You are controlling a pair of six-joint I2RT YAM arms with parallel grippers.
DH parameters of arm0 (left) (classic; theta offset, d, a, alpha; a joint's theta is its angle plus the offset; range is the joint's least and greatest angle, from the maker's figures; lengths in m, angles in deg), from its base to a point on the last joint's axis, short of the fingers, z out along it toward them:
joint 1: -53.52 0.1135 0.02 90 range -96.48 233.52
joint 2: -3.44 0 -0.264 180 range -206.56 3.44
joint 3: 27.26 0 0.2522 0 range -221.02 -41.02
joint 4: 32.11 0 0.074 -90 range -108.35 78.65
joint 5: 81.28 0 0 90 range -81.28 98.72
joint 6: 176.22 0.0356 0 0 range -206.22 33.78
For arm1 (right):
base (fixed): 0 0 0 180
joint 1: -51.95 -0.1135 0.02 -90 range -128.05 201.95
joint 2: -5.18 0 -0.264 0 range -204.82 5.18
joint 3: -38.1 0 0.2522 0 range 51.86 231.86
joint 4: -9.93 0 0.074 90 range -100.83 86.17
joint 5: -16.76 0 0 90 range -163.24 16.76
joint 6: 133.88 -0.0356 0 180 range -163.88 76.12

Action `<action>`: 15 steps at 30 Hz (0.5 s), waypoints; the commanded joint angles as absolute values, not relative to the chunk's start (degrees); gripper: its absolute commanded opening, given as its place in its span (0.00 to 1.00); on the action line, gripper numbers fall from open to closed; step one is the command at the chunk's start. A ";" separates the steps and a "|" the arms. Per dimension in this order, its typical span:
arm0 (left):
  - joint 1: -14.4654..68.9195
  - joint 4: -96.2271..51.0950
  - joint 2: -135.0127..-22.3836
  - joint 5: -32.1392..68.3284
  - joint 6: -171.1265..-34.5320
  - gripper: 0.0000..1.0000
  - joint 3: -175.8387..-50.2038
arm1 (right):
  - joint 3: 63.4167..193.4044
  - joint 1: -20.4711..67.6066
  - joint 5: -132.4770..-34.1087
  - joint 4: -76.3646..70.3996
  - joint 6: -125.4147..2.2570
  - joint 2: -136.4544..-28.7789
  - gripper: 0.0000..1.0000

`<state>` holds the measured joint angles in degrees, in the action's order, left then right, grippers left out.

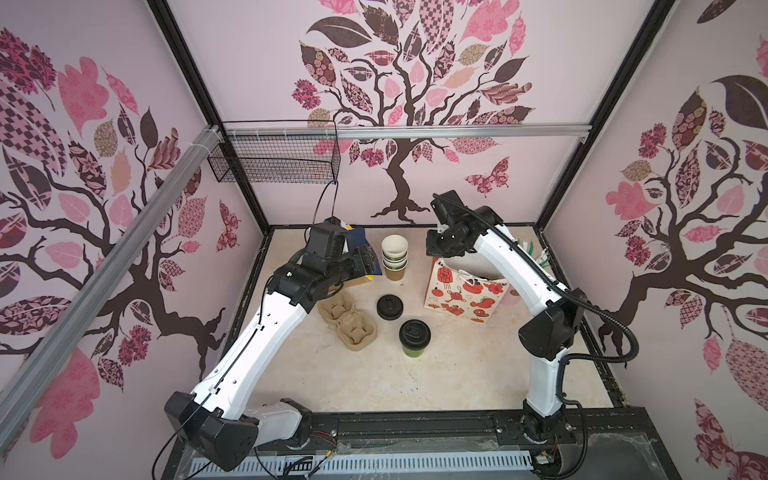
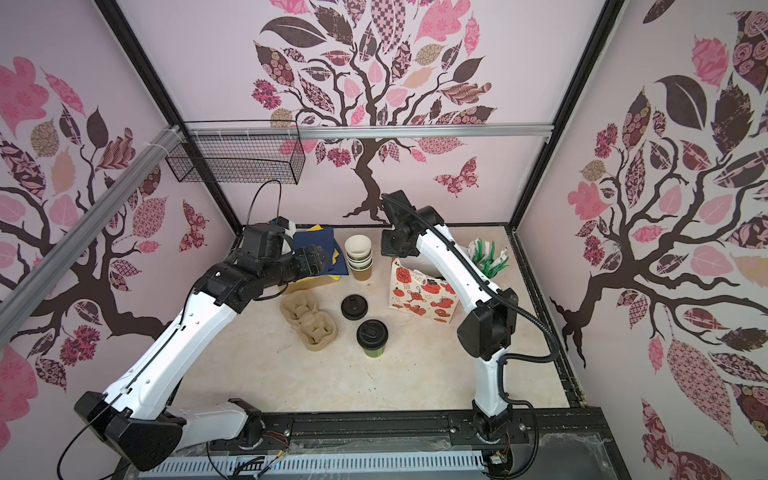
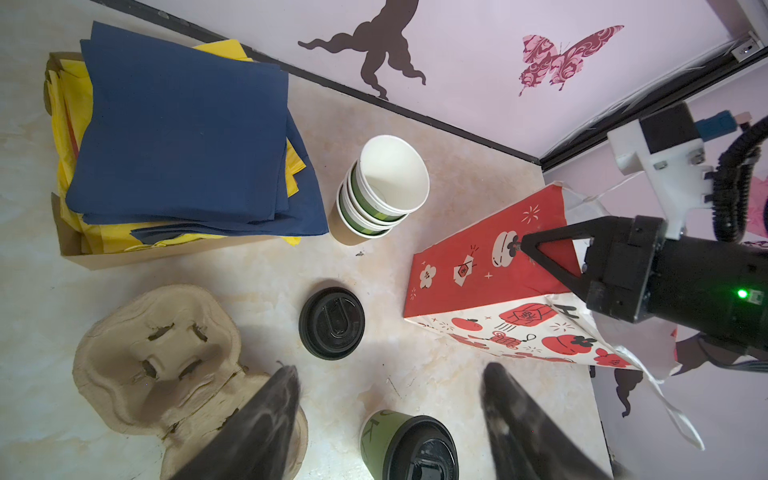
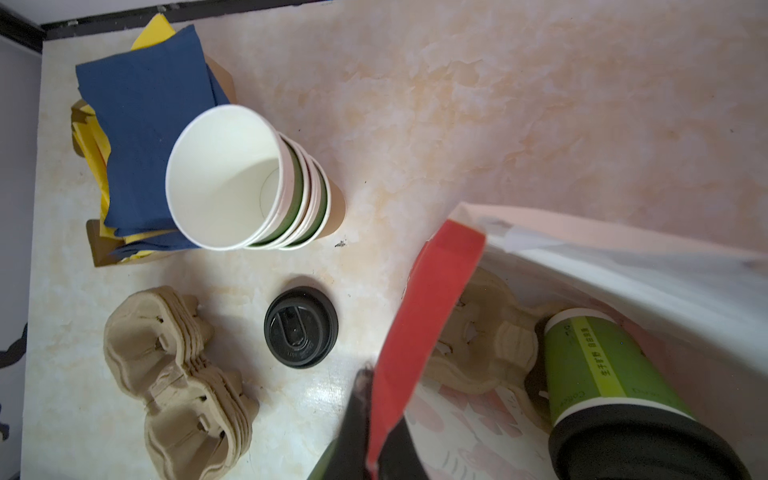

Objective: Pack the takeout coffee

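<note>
Right gripper [image 3: 524, 246] clamped tight on the red side wall of the paper bag [image 1: 461, 297]; one lidded green cup [image 4: 598, 370] sits inside. Left gripper [image 3: 390, 373] hangs spread wide, left of centre; second lidded cup [image 1: 414, 338] stands centre frame on the bench [image 1: 457, 374].

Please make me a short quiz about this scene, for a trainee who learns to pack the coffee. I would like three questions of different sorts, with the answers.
1. True or false: the right end effector is shut on the red side of the paper bag.
2. Where is the packed green cup? A: inside the bag; B: under the bag; C: in the right end effector.
3. Count: how many lidded green cups stand outside the bag?

Key: 1 true; 2 A; 3 one.
</note>
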<state>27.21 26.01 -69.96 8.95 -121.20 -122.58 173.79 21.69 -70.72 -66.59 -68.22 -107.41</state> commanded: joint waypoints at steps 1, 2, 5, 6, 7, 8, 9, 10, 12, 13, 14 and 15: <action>27.44 24.41 -69.48 9.01 -121.60 0.73 -121.09 | 172.43 21.35 -74.29 -71.85 -61.60 -101.51 0.00; 27.42 24.21 -69.59 9.18 -121.56 0.73 -121.12 | 172.01 21.36 -74.80 -72.64 -60.27 -100.77 0.00; 27.41 23.84 -70.00 9.85 -121.47 0.73 -121.44 | 170.13 21.34 -74.31 -75.12 -57.18 -98.14 0.00; 27.41 23.60 -70.18 10.21 -121.48 0.73 -121.53 | 169.04 21.36 -74.36 -75.41 -56.17 -97.07 0.00; 27.46 23.37 -70.28 10.60 -121.47 0.73 -121.47 | 167.90 21.32 -74.53 -75.41 -55.43 -95.89 0.00; 27.46 23.04 -70.43 11.14 -121.46 0.73 -121.44 | 166.26 21.32 -74.92 -75.23 -54.71 -94.52 0.00; 27.46 22.73 -70.54 11.66 -121.31 0.73 -121.44 | 164.20 21.36 -75.46 -75.01 -54.03 -93.27 0.00; 27.44 22.40 -70.59 12.21 -121.21 0.73 -121.36 | 162.52 21.30 -76.04 -74.79 -53.46 -92.25 0.00; 27.44 21.93 -70.95 12.94 -120.75 0.73 -121.47 | 158.89 21.28 -77.61 -74.50 -52.27 -90.02 0.00; 27.42 21.84 -71.04 13.16 -120.55 0.73 -121.51 | 157.53 21.28 -78.16 -74.55 -51.79 -89.23 0.00; 27.46 21.71 -71.16 13.29 -120.35 0.73 -121.52 | 156.28 21.21 -78.79 -74.57 -51.31 -88.36 0.00; 27.42 21.81 -71.30 13.23 -120.34 0.73 -121.56 | 155.28 21.12 -79.23 -74.61 -50.82 -87.46 0.00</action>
